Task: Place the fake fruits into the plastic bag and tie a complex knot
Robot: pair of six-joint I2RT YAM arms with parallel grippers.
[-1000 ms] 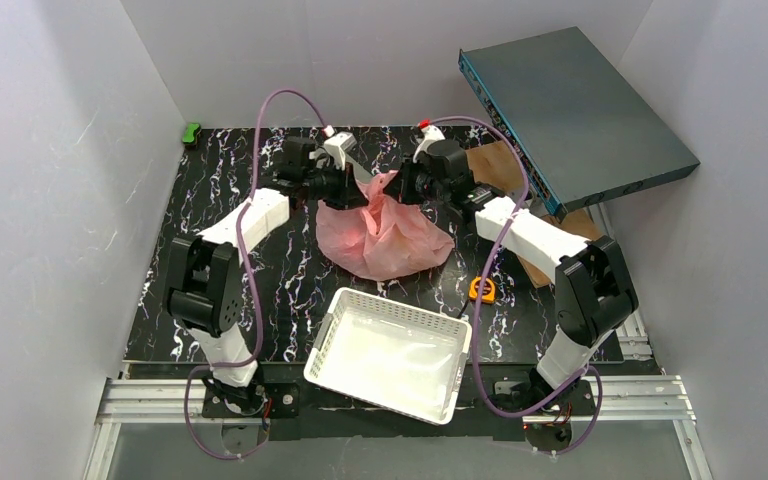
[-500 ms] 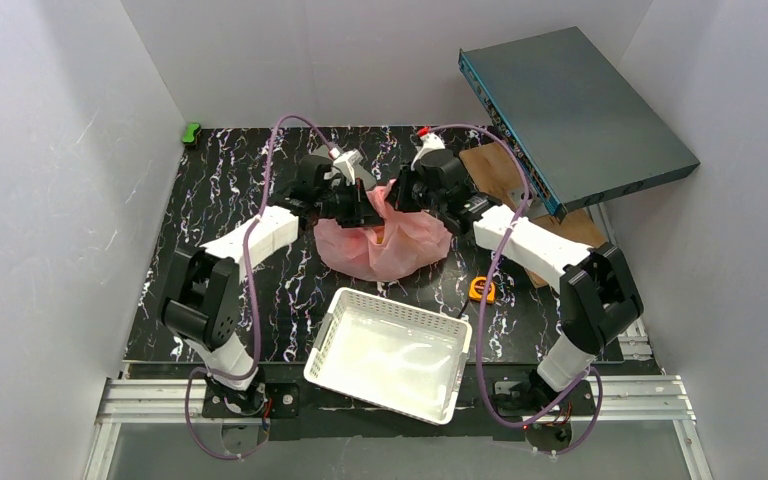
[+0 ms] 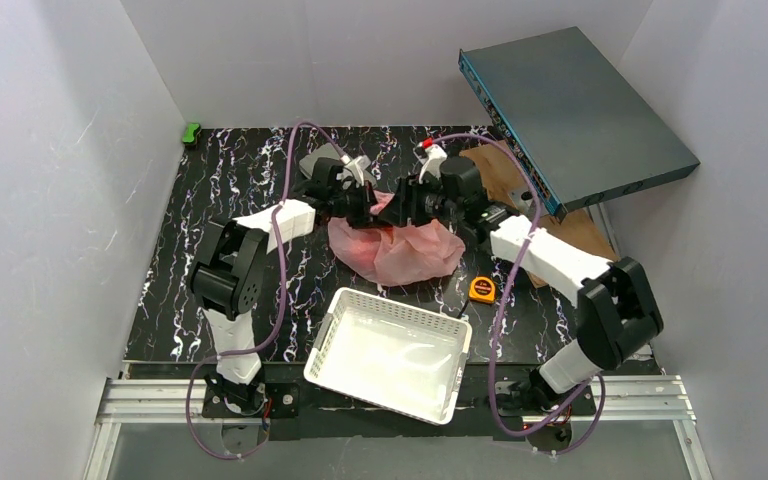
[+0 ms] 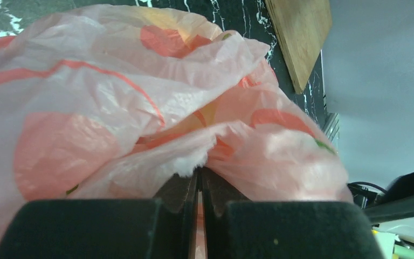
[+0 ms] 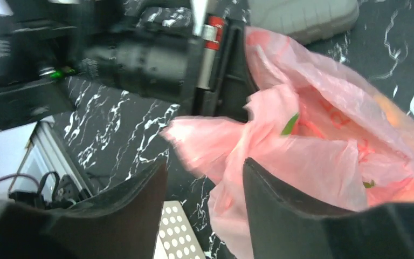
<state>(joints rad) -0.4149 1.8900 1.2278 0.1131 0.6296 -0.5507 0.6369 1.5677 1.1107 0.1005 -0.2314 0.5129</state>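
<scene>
The pink plastic bag (image 3: 400, 250) lies crumpled at the table's middle and fills the left wrist view (image 4: 140, 108). My left gripper (image 4: 199, 174) is shut on a fold of its thin plastic at the bag's top (image 3: 368, 207). My right gripper (image 3: 402, 205) faces it from the right, its jaws open (image 5: 205, 175) around a loose pink flap (image 5: 205, 143) without pinching it. The fake fruits are inside the bag, showing only as dim red and orange patches (image 4: 161, 40). A knot does not show in any view.
A white lattice basket (image 3: 390, 350) stands near the front edge. A yellow-orange tape measure (image 3: 481, 289) lies right of the bag. A dark flat box (image 3: 575, 110) leans at the back right over a wooden board (image 3: 500, 165). A small green object (image 3: 191, 131) sits far left.
Both grippers have come together over the bag's top. The right gripper, shut a second ago, has opened and let go of the plastic. The left stays shut.
</scene>
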